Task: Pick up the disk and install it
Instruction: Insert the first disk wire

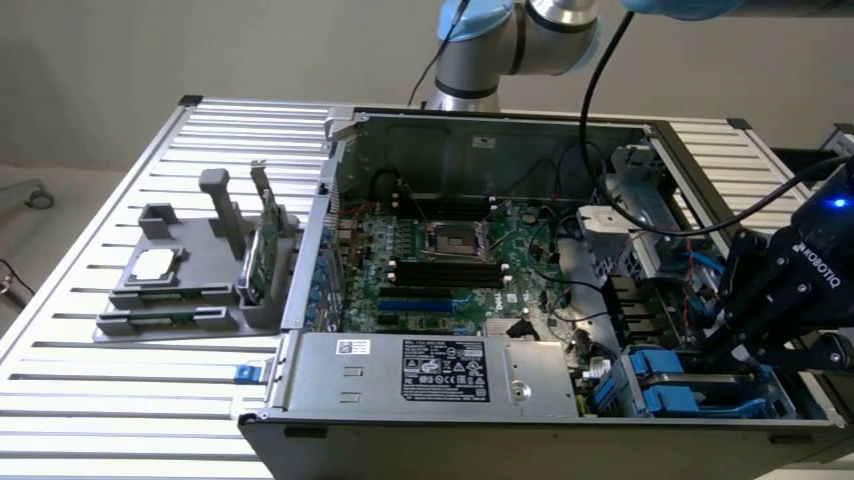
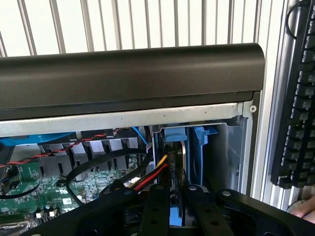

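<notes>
An open computer case (image 1: 534, 260) lies on the slatted table (image 1: 107, 400), toward the exterior view's right. Inside it, the motherboard (image 1: 441, 270) covers the floor, with the power supply (image 1: 427, 375) at the case's near edge. The gripper (image 1: 741, 345) reaches into the near right corner, at the drive bay (image 1: 694, 385), with the disk (image 2: 183, 162) upright between its fingers. A fixture stand (image 1: 200, 270) sits beside the case toward the table's left edge. A keyboard (image 2: 298, 98) lies on the table beyond the case's wall.

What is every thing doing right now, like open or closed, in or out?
computer case: side off, insides showing.
disk: standing on edge down in the blue drive bay, between the gripper's fingers.
blue drive bay: in the case corner, at the exterior view's right.
gripper: reaching down into that bay, fingers nearly shut.
green circuit card: upright in the grey holder beside the case.
keyboard: lying outside the case.
</notes>
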You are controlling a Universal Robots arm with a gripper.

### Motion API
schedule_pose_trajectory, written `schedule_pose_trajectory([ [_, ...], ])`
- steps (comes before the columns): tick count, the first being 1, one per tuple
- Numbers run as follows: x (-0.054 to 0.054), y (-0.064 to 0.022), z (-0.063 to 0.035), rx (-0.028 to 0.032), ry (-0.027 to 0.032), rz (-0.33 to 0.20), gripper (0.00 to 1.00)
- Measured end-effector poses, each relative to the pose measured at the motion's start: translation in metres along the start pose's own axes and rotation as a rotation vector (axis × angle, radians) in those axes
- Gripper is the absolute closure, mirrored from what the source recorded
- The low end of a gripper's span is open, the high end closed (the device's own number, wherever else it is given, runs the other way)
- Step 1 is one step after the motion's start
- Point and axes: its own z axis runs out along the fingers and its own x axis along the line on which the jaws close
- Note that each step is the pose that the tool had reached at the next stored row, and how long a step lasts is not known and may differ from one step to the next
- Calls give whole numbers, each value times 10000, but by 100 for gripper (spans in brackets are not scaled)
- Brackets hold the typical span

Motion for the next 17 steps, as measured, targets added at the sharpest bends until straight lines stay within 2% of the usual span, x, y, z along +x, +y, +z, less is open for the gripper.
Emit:
schedule_pose_trajectory([
  [8,-2,0,2,33,-4,0,82],
  [9,-3,0,3,36,-1,-1,78],
  [10,-2,0,4,40,4,-2,78],
  [11,-1,-1,1,45,1,-3,71],
  [12,-1,-1,-7,49,-5,-3,71],
  [13,-2,-3,-12,56,-5,-4,64],
  [17,-5,-11,-47,86,-6,-6,64],
])
